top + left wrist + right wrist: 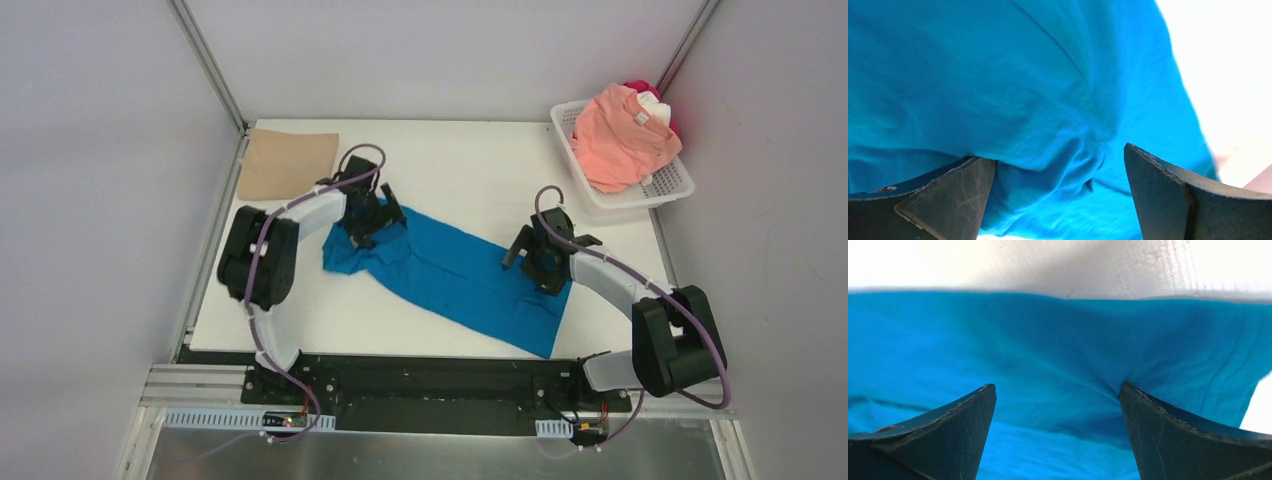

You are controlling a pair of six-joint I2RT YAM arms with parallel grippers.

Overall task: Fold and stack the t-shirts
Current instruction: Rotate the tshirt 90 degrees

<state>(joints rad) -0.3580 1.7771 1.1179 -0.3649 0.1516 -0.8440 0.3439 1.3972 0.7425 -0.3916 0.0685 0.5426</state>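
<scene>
A bright blue t-shirt [455, 275] lies folded lengthwise as a long strip, slanting across the middle of the white table. My left gripper [368, 222] is down on its upper-left end, jaws open, with bunched blue cloth [1058, 150] between the fingers. My right gripper [540, 262] is down on the shirt's right end, jaws open, pressing the blue cloth [1058, 365] near its edge. A tan t-shirt [287, 163] lies folded flat at the far left corner. A salmon-pink t-shirt [620, 135] fills the basket, with white [655, 110] and red [640, 88] cloth behind it.
The white lattice basket [640, 195] stands at the far right corner. Metal frame posts and grey walls enclose the table [470, 170]. The arm bases sit on a black rail [430, 380] at the near edge.
</scene>
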